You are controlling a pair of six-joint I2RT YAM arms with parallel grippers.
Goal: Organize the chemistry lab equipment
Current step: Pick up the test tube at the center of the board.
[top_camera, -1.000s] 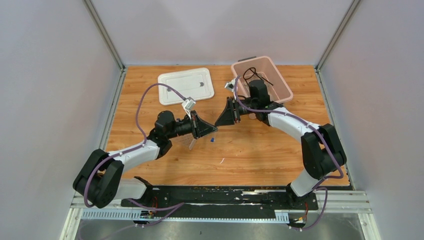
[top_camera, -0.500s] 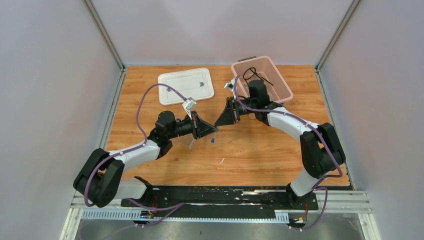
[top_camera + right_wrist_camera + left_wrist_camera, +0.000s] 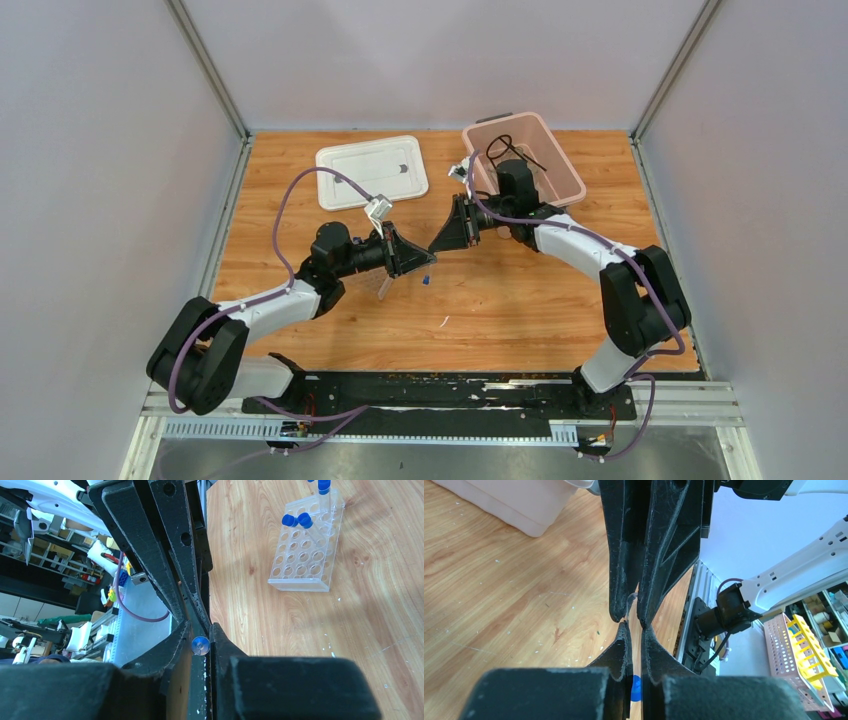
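Observation:
My left gripper and right gripper meet tip to tip over the middle of the table. A tiny blue-capped tube shows end-on between the right jaws, which press on it. In the left wrist view the left jaws stand a narrow slit apart, with blue showing in the gap. A clear tube rack stands under the left gripper and holds a few blue-capped tubes. The black wire tripod lies in the pink bin. The held tube's blue cap is in the air over the wood. Bags and triangle are out of view.
The pink bin stands at the back right, just behind the right arm. Its white lid lies flat at the back left. A small white scrap lies on the wood near the front.

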